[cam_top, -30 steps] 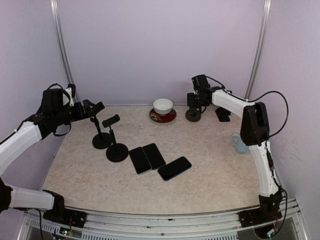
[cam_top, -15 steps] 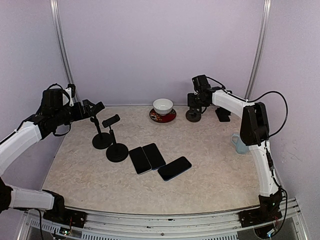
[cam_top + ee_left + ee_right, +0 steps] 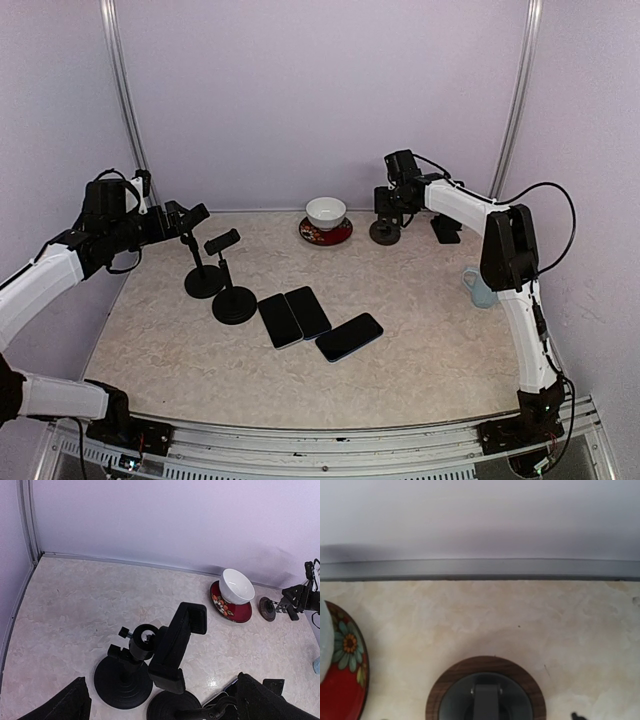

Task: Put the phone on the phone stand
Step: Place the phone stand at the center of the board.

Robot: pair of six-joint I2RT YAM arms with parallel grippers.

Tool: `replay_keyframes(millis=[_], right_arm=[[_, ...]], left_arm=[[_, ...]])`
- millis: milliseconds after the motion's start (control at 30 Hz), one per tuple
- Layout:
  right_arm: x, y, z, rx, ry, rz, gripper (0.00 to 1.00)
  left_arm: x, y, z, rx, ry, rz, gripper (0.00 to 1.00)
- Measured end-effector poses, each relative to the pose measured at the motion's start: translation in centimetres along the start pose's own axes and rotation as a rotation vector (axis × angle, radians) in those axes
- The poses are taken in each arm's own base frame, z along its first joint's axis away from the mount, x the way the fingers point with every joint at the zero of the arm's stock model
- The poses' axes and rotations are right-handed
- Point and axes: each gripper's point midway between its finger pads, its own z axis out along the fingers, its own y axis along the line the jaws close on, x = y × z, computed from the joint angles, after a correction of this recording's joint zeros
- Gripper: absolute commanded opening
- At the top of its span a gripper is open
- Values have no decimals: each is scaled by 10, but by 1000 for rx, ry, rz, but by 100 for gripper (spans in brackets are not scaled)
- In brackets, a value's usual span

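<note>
From above, your left gripper [image 3: 186,214] is hovering at the upper left, spread wide and empty, over two phone stands [image 3: 234,304]. Three phones [image 3: 307,312] are lying flat mid-frame. Your right gripper [image 3: 385,205] is working at a third stand [image 3: 385,232] at the upper right.

Left wrist: the fingers [image 3: 70,705] are framing those stands, probably lining up.

Right wrist: the round base [image 3: 485,692] is showing, with part of the bowl and saucer at the left, so I cannot tell its grip.

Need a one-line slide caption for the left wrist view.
Open left gripper over two black phone stands; white bowl on red floral saucer beyond.
</note>
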Motion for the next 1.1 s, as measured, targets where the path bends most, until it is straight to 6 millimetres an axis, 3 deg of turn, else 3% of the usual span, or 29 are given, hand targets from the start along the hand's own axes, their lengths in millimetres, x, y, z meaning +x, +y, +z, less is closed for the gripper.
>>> replay_keyframes(millis=[533, 1100], right_arm=[[-2, 1, 3, -1, -5, -15, 73], [-3, -2, 10, 3, -17, -18, 79]], left_arm=[[0, 0, 1, 1, 2, -1, 99], [1, 3, 3, -1, 5, -12, 99]])
